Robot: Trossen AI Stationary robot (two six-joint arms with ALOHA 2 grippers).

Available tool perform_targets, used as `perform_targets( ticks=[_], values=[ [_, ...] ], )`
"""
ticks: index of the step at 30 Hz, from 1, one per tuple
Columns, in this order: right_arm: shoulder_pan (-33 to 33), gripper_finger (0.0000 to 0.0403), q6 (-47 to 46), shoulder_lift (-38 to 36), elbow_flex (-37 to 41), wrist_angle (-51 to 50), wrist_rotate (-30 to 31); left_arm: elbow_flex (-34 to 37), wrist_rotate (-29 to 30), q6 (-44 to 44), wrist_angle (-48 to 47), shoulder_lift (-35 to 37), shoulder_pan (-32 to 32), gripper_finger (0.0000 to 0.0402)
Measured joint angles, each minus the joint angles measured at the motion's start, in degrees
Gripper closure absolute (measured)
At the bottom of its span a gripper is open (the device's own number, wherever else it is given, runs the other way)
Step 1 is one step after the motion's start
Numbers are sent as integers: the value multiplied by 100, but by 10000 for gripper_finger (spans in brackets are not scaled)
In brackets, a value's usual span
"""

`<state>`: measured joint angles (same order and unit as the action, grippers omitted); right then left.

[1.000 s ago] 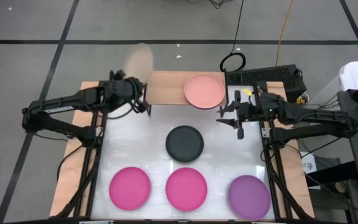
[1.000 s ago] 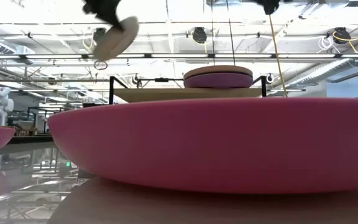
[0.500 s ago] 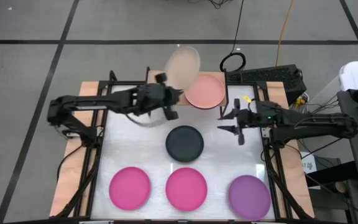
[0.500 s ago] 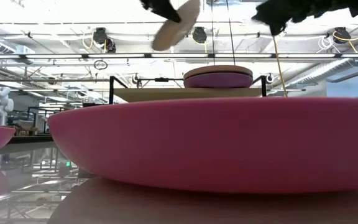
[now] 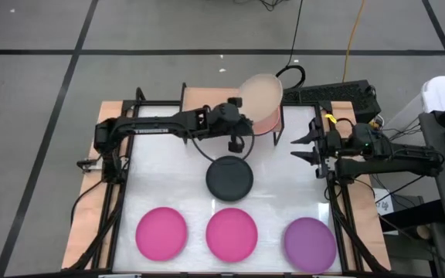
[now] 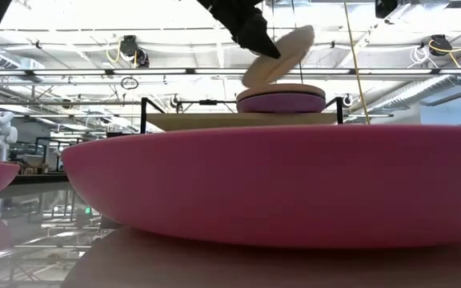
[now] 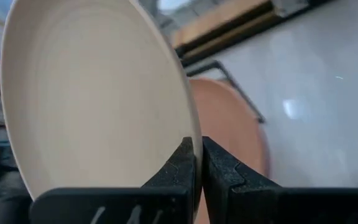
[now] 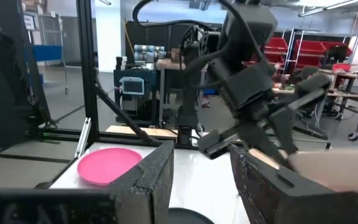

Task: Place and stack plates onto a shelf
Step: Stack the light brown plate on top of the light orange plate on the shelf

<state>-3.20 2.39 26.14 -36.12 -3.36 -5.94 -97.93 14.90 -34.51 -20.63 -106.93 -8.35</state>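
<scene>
Gripping the tilted beige plate (image 5: 260, 94) by its rim, the left pincer (image 5: 236, 123) holds it above the salmon plate (image 6: 281, 101) on the shelf (image 5: 201, 100). Right pincer (image 5: 309, 145) waits, fingers apart, over the glossy white tabletop (image 5: 168, 174); ceiling ducts (image 6: 94, 74) run beyond.

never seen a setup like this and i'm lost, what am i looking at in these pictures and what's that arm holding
This is a two-armed robot at a table. One camera looks down from above, one sits at table height, and one rides on each wrist.

The left gripper pinches the rim of a beige plate, tilted above a salmon plate on the low wooden shelf. The wrist picture shows the fingers clamping that rim.

The right gripper waits, open and empty, near the table's right side.

On the white tabletop lie a dark grey plate, two hot pink plates and a purple plate.
</scene>
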Motion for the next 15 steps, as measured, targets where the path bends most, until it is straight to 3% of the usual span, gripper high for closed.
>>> perform_targets(
  ticks=[10, 15],
  values=[
    [-2, 263, 18, -22, 0, -215, 5, -9, -162, 187, -428, -86, 65, 356],
    [-2, 263, 42, -20, 0, -154, 14, -9, -151, 200, -421, -82, 65, 314]
  ],
)
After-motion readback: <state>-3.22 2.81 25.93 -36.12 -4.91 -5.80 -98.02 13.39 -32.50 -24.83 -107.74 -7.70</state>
